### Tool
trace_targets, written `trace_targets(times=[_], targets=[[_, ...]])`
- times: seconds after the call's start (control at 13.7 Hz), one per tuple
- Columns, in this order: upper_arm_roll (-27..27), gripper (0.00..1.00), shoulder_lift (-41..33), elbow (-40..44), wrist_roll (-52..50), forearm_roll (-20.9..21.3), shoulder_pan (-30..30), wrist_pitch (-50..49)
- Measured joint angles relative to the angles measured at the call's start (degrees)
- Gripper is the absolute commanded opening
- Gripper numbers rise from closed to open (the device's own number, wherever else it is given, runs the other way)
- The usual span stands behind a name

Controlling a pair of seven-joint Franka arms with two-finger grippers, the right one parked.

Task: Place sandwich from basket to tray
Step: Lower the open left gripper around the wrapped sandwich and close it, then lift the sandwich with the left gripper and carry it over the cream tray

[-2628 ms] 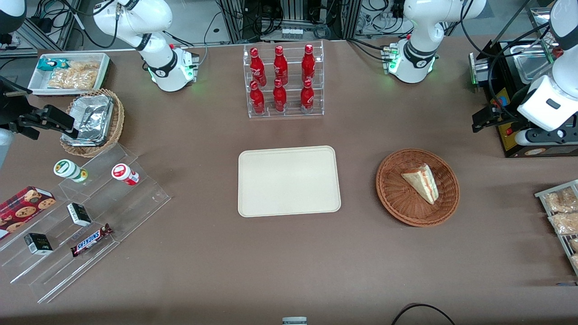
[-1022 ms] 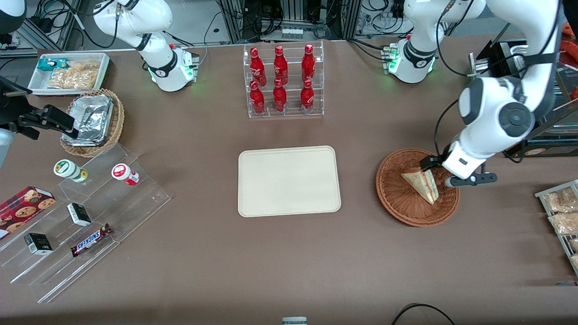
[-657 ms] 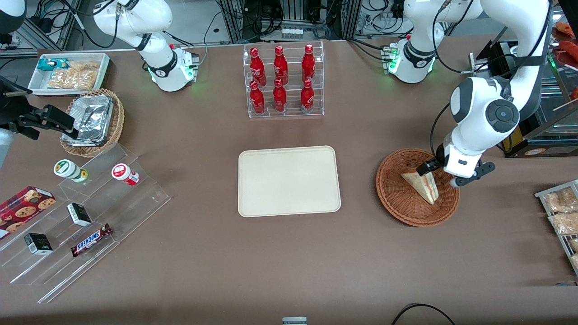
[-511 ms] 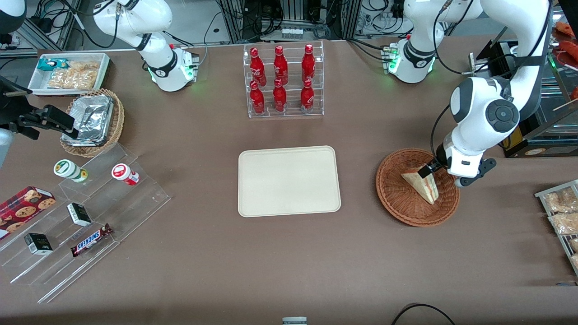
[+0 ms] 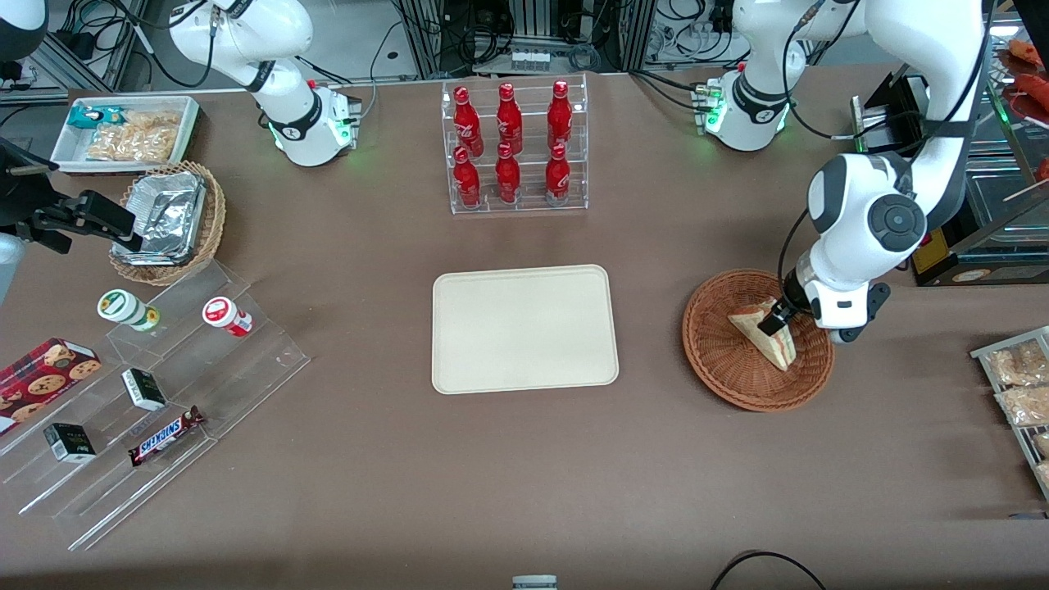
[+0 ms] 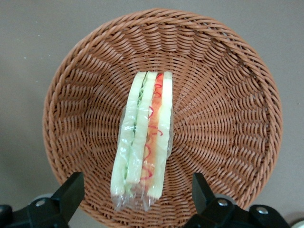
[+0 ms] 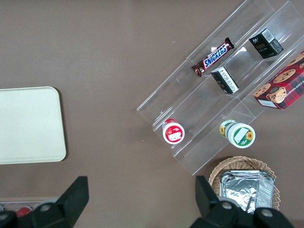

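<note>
Seen from the parked arm's wrist: two rounded corners of the cream tray (image 7: 29,124) on brown table (image 7: 118,57). A clear tiered acrylic stand (image 7: 223,90) carries a Snickers bar (image 7: 213,57), two dark small boxes (image 7: 224,80), a cookie box (image 7: 281,88) and two round-lidded cups (image 7: 173,131). Just beside the stand, a light wicker basket (image 7: 242,185) holds a foil container (image 7: 247,190).

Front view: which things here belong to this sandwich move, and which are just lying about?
In the job: sandwich, basket holding it, tray, gripper over the sandwich, jaws open.

Lying about: bottle rack, foil container, Snickers bar, cookie box.
</note>
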Motion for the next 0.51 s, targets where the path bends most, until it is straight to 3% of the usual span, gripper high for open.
trace_targets(times=[0.22, 0.29, 0.44, 0.51], targets=[[0.0, 1.0, 3.7, -0.2, 0.0, 0.0, -0.3, 4.1], [0.0, 0.93, 4.9, -0.2, -0.1, 0.0, -0.6, 4.7], [-0.1, 0.26, 6.1, -0.2, 0.0, 0.0, -0.9, 5.1], [-0.1, 0.11, 6.2, -0.2, 0.3, 0.0, -1.0, 5.0]])
